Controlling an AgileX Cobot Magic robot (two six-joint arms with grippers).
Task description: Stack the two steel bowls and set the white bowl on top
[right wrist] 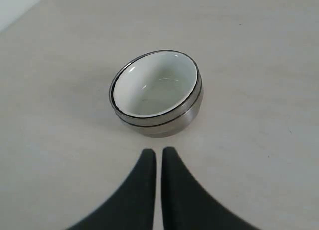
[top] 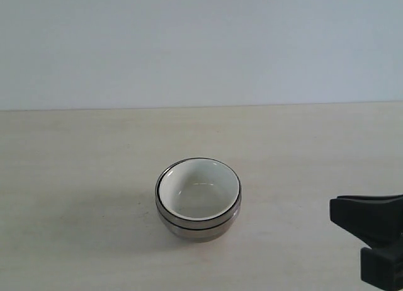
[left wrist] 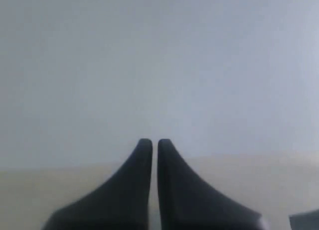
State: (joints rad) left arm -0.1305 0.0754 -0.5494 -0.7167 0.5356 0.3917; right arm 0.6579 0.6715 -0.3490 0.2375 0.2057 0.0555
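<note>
White bowl (top: 198,190) atop steel bowls (top: 199,230), well apart from far table (top: 75,152) edge.

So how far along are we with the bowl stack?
Looks done: the white bowl sits nested on top of the steel bowls, one stack on the table. Nothing in hand: left gripper and right gripper are shut, empty, apart from the stack. Nothing appears left.

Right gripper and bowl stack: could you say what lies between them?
Only bare table separates the right gripper from the bowl stack in the right wrist view.
</note>
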